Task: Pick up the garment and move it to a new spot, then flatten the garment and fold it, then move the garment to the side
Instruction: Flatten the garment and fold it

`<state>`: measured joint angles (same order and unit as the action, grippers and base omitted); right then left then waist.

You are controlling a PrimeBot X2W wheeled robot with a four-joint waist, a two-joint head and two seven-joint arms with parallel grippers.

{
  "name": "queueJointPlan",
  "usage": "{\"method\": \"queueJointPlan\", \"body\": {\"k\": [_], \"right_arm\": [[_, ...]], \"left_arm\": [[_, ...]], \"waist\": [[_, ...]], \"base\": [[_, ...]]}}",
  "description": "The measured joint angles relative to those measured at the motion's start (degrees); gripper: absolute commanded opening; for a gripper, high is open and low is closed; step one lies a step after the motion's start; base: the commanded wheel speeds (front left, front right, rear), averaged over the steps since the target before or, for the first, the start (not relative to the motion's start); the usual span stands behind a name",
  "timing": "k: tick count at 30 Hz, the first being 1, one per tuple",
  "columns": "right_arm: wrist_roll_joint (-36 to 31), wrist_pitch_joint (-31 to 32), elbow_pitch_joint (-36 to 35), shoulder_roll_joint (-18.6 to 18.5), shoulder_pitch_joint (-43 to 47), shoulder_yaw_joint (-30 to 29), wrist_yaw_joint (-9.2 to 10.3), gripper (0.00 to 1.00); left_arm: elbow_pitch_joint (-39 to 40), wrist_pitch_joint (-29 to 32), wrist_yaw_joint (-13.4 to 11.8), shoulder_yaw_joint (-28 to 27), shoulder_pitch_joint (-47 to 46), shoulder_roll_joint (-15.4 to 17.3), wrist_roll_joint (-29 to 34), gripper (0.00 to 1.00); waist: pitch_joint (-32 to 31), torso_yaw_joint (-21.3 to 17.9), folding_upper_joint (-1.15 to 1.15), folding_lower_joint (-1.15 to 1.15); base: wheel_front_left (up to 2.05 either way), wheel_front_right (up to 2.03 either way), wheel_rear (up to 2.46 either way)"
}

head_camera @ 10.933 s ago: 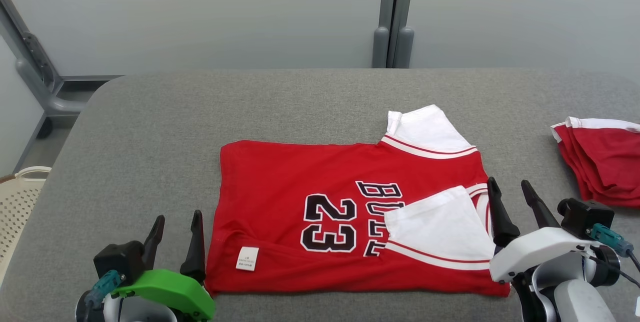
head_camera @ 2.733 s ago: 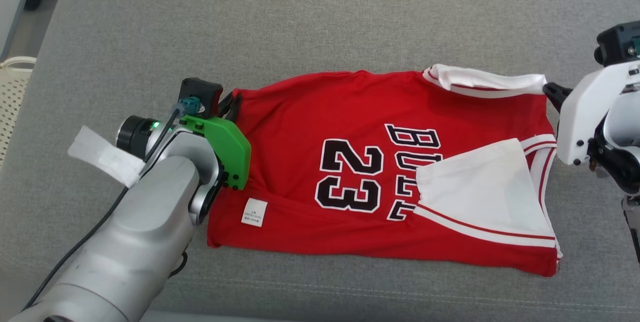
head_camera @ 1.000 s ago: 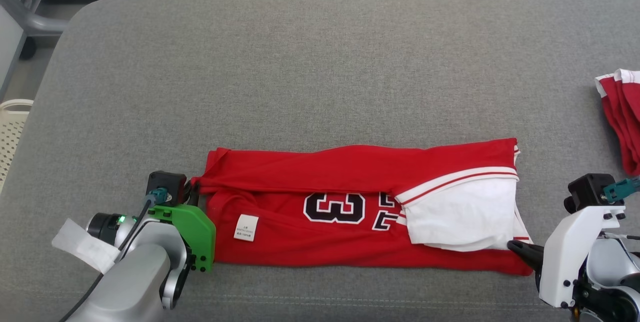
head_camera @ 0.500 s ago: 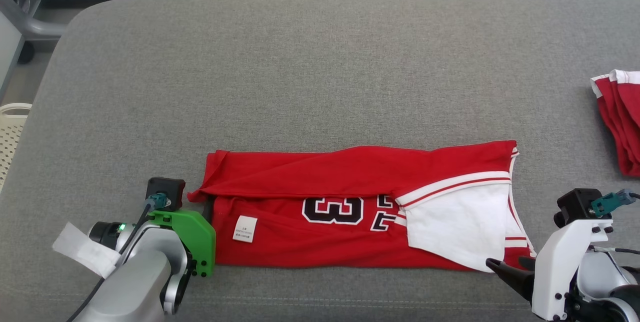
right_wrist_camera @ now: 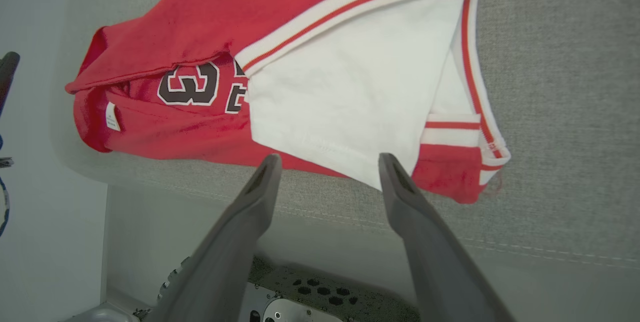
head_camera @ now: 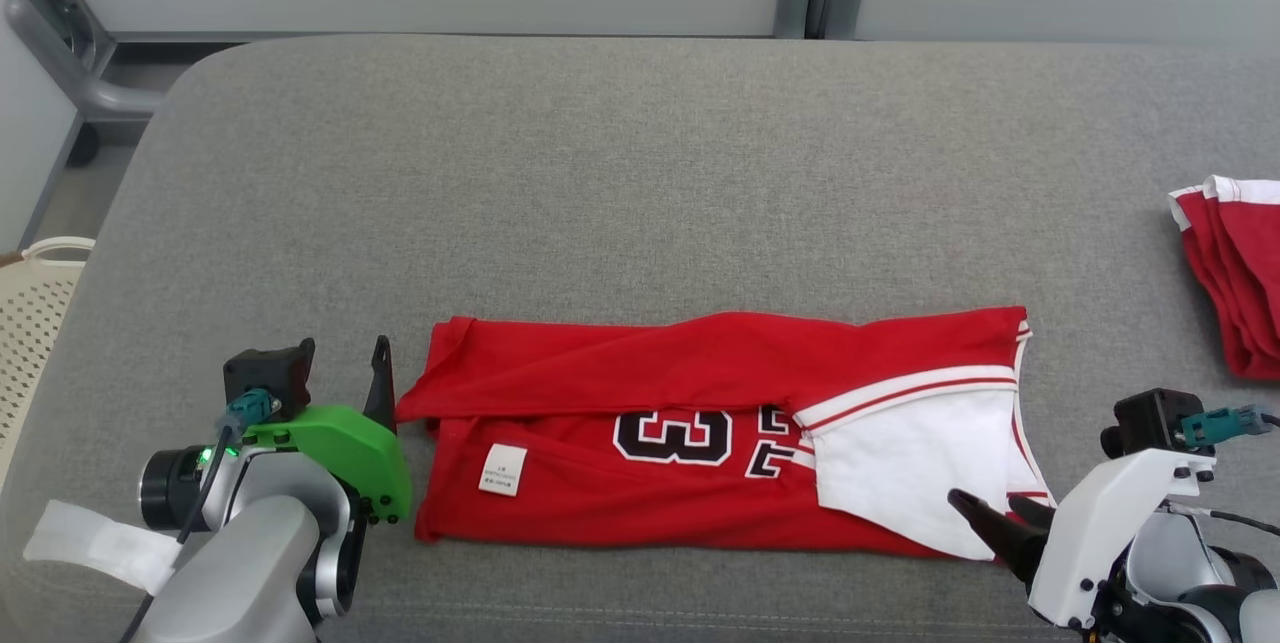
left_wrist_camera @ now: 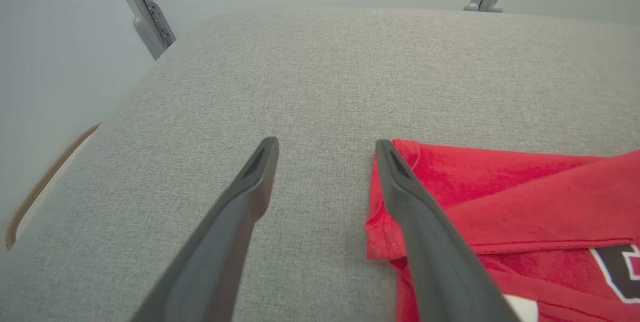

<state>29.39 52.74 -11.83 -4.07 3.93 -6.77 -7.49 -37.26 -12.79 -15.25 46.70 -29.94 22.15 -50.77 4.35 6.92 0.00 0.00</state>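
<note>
Head view: the folded red garment point(head_camera: 720, 423) lies flat toward the bench's point(head_camera: 640, 173) 6 o'clock edge, with the left tool point(head_camera: 345, 365) at its 9 o'clock end and the right tool point(head_camera: 985, 503) at its 4 o'clock corner. Left wrist view: left tool point(left_wrist_camera: 325, 146) spread, empty, garment point(left_wrist_camera: 525, 197) at 3 o'clock. Right wrist view: right tool point(right_wrist_camera: 327, 162) spread, empty, garment point(right_wrist_camera: 350, 76) at 12 o'clock.

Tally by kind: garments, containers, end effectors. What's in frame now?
Red jersey: 1
Red garment stack: 1
Cream basket: 1
End effectors, left end effector and right end effector, both open: 2
Total: 5
</note>
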Motion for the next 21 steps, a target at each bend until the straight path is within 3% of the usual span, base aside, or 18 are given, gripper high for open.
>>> {"method": "queueJointPlan", "body": {"k": [10,19,21], "right_arm": [[1.4,-21.0,9.5,1.2,-5.9,0.7,0.00,1.00],[2.4,-42.4,19.3,1.3,-9.6,5.9,0.00,1.00],[2.4,-44.6,20.3,1.3,-9.9,6.1,0.01,1.00]], "left_arm": [[9.1,-2.0,-1.2,-9.1,2.8,-1.3,-4.0,1.00],[17.8,-2.2,5.4,-15.2,8.1,-2.8,-0.1,1.00],[18.6,-2.2,6.0,-16.0,8.9,-2.9,0.8,1.00]], "waist": [[-4.1,0.5,0.00,0.00],[-6.3,0.1,0.00,0.00],[-6.4,0.0,0.00,0.00]], "base": [[0.00,0.00,0.00],[0.00,0.00,0.00],[0.00,0.00,0.00]]}}
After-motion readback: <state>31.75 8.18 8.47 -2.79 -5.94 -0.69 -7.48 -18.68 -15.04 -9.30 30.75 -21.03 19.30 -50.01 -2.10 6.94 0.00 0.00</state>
